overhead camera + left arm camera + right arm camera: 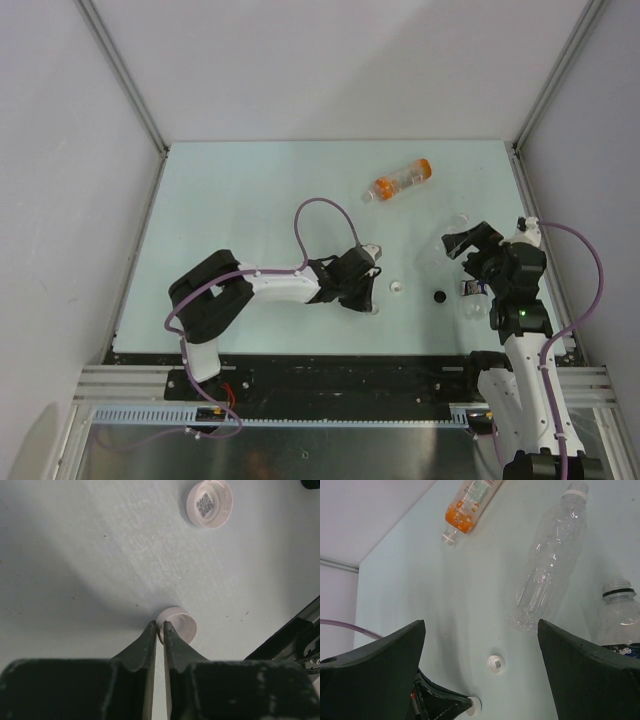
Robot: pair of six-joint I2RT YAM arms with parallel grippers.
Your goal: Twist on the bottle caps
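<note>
The left fingers (pixel 154 632) are reaching down low to the pale tabletop (pixel 250 200), near the front edge. They are pressing almost together and pinching the thin wall of a white cap (pixel 182 625). This cap is sitting on the tabletop right at the finger tips.

A little past it, a second white cap (pixel 210 503) is lying by itself with its open side facing up. A small black and white square is showing inside it. It is not touching the first cap. A black cap (pixel 439 296) is lying to the right of it, near but apart.

The right fingers (pixel 470 243) are hanging above the right side of the tabletop. They are spreading wide apart and holding nothing.

Close by the right arm, a bottle with a blue label (pixel 620 615) is sitting with a dark ring around its open neck. I cannot tell if it is standing or tipping.

Next to it, a clear bottle (pixel 550 565) is lying on its side, its neck pointing away from the arms.

Farthest away, an orange bottle (pixel 470 505) is lying on its side, well apart from the caps.
</note>
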